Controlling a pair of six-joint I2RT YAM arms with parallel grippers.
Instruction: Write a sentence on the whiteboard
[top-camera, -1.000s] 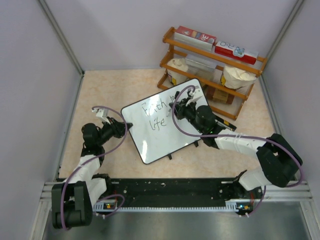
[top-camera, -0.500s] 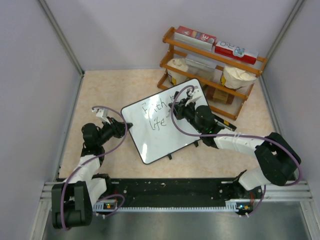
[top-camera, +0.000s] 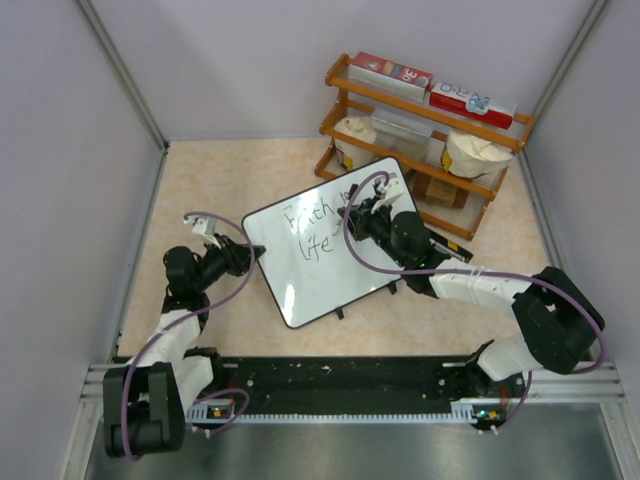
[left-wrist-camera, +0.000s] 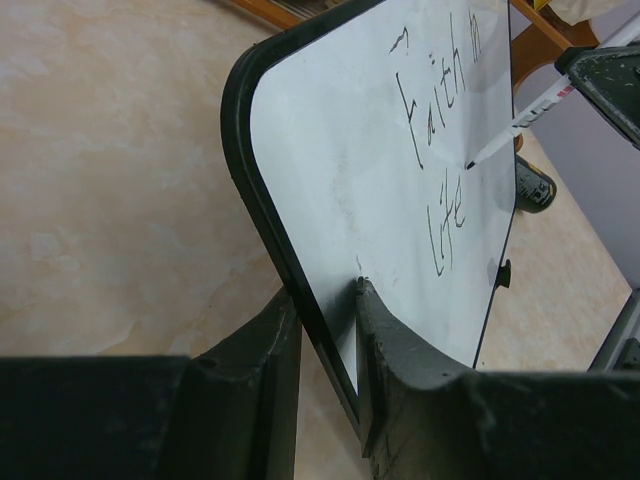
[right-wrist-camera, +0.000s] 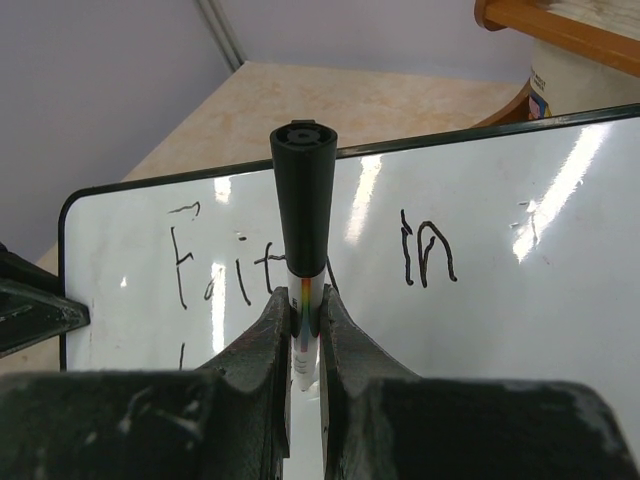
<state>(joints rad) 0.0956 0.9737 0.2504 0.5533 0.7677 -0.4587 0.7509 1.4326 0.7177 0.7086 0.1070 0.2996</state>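
A large white rectangular whiteboard with a thin black rim (top-camera: 320, 245) is lying skewed in the middle of the pale marbled counter (top-camera: 210, 180). Its long axis is running from the near left toward a wooden shelf rack (top-camera: 425, 140) at the far right. The left end effector (top-camera: 240, 258) is reaching in from the left. Its two dark fingers (left-wrist-camera: 390, 340) are closing on the board's short left edge, one on each face of the rim, and steadying it. The right end effector (top-camera: 365, 215) is hanging over the board's far half. Its jaws are pinched nearly shut around the white barrel of a slim marker with a black back end (right-wrist-camera: 302, 190), which is pointing down at the surface. The thin black handwritten sentence (top-camera: 315, 228) is reading "Faith in" on the upper line, with "life" beneath it. In the left wrist view the marker's tip is sitting just past the last letter of "life". I cannot tell whether it is touching the board or hovering a hair above it. The unwritten part of that second line is stretching away from the tip along the board's long axis, toward the rack. To my eye the next strokes are going to call for the right arm to carry the tip that way, while the left arm is holding the board firm.
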